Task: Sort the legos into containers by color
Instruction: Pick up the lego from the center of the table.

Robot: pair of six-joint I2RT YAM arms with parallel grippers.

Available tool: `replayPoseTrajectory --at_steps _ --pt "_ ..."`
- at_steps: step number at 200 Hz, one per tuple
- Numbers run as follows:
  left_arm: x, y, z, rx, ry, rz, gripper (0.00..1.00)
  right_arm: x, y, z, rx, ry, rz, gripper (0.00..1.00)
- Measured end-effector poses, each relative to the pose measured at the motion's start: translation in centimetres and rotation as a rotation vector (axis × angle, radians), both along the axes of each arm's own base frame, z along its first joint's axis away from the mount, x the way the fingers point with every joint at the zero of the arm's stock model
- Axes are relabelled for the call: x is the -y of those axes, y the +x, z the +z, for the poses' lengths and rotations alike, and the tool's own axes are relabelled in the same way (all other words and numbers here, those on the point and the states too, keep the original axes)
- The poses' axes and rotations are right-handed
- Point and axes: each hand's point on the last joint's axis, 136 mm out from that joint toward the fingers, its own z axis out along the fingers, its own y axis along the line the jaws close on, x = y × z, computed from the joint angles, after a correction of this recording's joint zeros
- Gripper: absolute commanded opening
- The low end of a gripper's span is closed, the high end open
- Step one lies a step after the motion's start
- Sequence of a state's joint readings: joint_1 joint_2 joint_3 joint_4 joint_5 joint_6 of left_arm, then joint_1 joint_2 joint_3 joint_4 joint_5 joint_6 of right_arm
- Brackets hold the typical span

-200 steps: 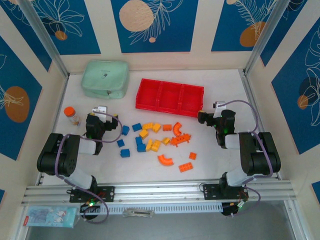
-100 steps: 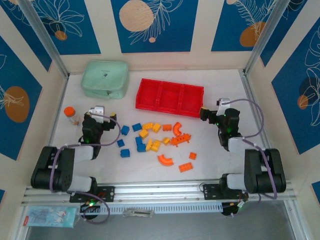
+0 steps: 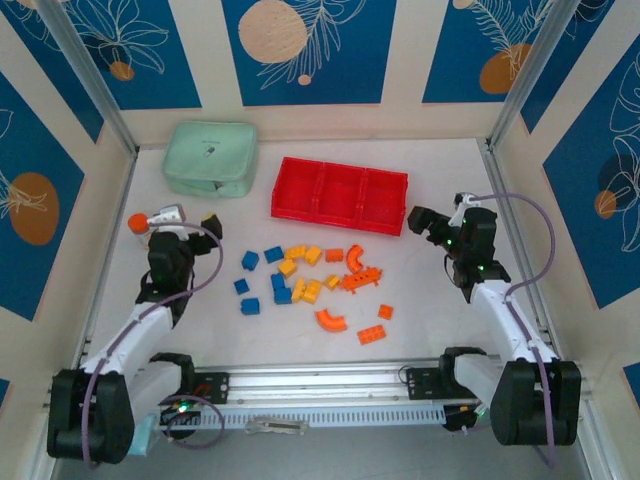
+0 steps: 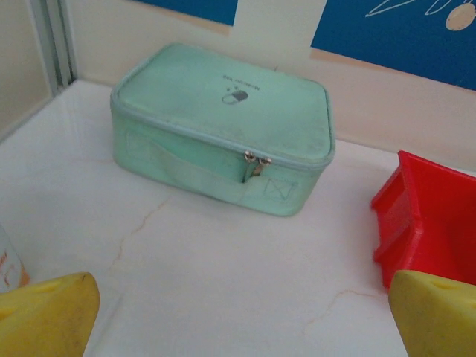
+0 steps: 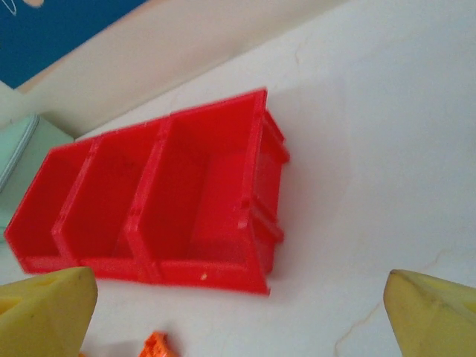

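Red tray (image 3: pixel 340 195) bare in all three compartments. Legos (image 3: pixel 300 280) loose on table (image 3: pixel 440 310), just nearer than tray: blue left, yellow middle, orange right. My left tool (image 4: pixel 238 320) spread wide, empty, left of tray. My right tool (image 5: pixel 238 312) spread, empty, off tray's right end. Step, as I judge: first pick, sorting not begun. Next: drop over one brick clear of its neighbours, close, carry to a compartment.

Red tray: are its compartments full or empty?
Empty. All three compartments of the red tray show bare floors; the legos lie on the table.
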State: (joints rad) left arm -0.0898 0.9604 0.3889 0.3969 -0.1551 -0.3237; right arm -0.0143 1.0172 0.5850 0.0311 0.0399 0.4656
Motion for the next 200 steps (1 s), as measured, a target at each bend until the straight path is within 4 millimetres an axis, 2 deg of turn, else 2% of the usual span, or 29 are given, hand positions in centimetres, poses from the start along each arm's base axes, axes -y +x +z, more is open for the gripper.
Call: replayPoseTrajectory --at_steps 26,60,99,134,163,200 --pt "0.7 -0.9 -1.1 -0.073 -0.069 -0.027 0.99 -2.3 -0.8 -0.6 -0.093 0.019 0.063 0.99" --pt "2.2 -1.7 -1.4 -0.188 -0.134 -0.094 0.99 -7.1 -1.4 -0.2 -0.176 -0.008 0.207 0.99" --pt "4.4 -3.1 -2.0 -0.311 -0.177 -0.178 0.99 -11.7 -4.3 -1.6 -0.259 -0.045 0.359 0.99" --pt "7.5 -4.6 -3.2 -0.447 -0.167 -0.270 0.99 -15.1 -6.7 -3.1 -0.325 -0.067 0.470 0.99" --pt "10.3 -5.0 -4.3 -0.557 -0.127 -0.341 1.00 -17.9 -8.7 -4.3 -0.364 -0.094 0.550 0.99" --pt "11.9 -4.9 -6.9 -0.711 -0.036 -0.371 0.94 -20.6 -10.5 -5.4 -0.397 -0.104 0.604 0.99"
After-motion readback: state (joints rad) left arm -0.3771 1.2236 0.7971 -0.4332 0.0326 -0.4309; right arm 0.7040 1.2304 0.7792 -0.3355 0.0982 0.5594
